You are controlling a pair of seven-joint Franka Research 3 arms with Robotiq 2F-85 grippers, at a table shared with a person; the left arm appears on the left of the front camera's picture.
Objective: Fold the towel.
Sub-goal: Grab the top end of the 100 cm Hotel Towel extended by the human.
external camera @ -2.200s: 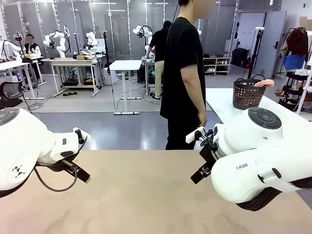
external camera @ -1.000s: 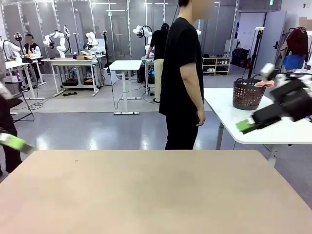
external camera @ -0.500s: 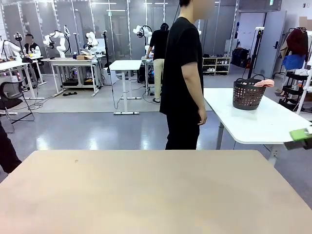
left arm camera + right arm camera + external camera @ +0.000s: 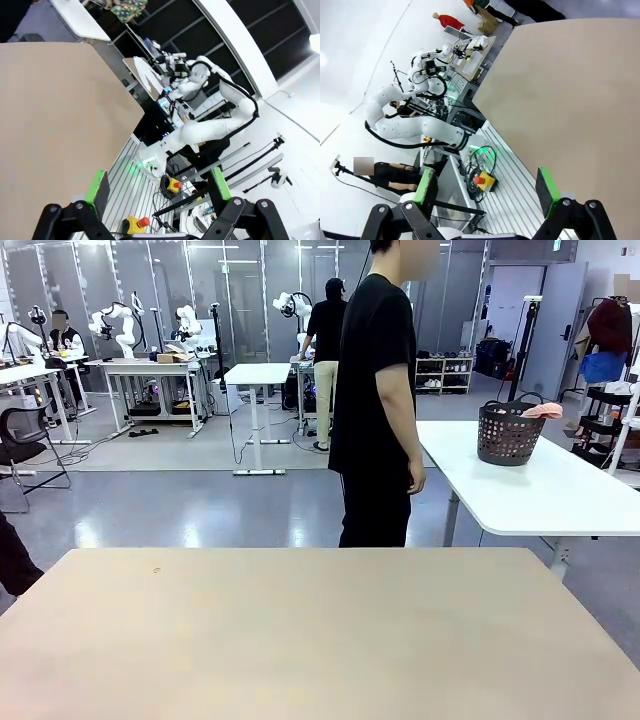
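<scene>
Both grippers spread and empty; towel bunched in the basket on the side table.

On the front feed I see the towel point(image 4: 543, 410), a salmon-pink bunch, poking over the rim of the dark basket point(image 4: 508, 438). The basket stands on the white table point(image 4: 520, 495), well apart from the tan work table point(image 4: 300, 640). A person point(image 4: 375, 390) in black stands side-on at the work table's far edge, arm hanging. On my left wrist feed the left gripper point(image 4: 159, 186) has its 2 green-padded fingers wide apart with nothing between them. The right gripper point(image 4: 487, 187) reads the same: jaws parted, nothing held, tan tabletop beyond.
</scene>
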